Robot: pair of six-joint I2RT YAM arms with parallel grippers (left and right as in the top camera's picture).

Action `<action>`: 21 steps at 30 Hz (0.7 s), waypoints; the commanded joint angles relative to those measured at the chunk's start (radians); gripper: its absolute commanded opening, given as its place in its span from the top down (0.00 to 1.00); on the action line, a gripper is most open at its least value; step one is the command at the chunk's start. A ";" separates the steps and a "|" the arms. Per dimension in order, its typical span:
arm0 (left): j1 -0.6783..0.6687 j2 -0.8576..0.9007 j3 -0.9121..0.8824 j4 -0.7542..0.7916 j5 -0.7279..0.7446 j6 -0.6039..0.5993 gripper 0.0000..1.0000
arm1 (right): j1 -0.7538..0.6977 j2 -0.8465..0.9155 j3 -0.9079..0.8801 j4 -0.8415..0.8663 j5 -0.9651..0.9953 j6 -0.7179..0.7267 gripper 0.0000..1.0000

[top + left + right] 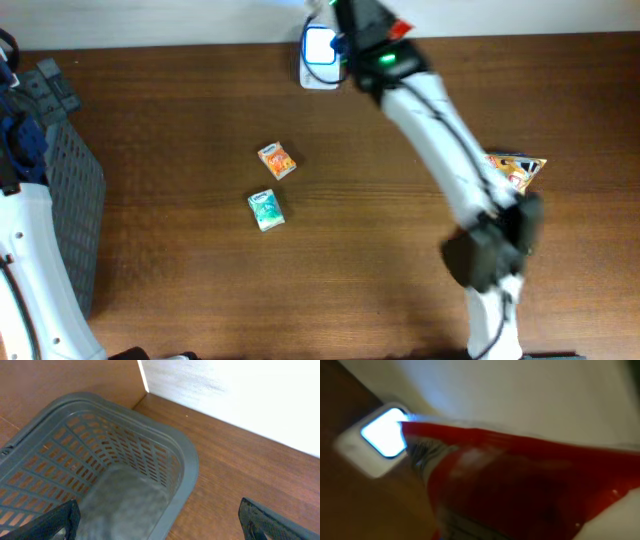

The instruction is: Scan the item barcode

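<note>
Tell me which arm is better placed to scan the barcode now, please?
The right. Its gripper is shut on the red packet, held right at the lit scanner. The left gripper is open over the gray basket, holding nothing.

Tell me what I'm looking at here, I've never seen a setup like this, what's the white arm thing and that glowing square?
These are two robot arms at a wooden table. One picture looks down from above; the other two come from cameras on each arm's wrist. The right arm reaches to the far edge, and its right hand, closed, holds a red packet up to the glowing scanner. The left hand, wide open and empty, hovers over a grey basket at the left. On the table lie an orange packet, a green packet and an orange-and-white packet partly hidden behind the right arm.
</note>
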 commanded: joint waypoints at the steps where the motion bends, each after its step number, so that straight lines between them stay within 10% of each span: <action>1: 0.002 0.000 0.001 0.000 -0.003 0.009 0.01 | -0.068 -0.166 0.013 -0.272 -0.376 0.246 0.96; 9: 0.002 0.000 0.001 0.000 -0.003 0.009 0.01 | -0.267 -0.158 -0.042 -0.835 -0.564 0.435 0.96; 21: 0.002 0.000 0.001 0.000 -0.003 0.009 0.01 | -0.533 -0.154 -0.681 -0.381 -0.572 0.505 0.95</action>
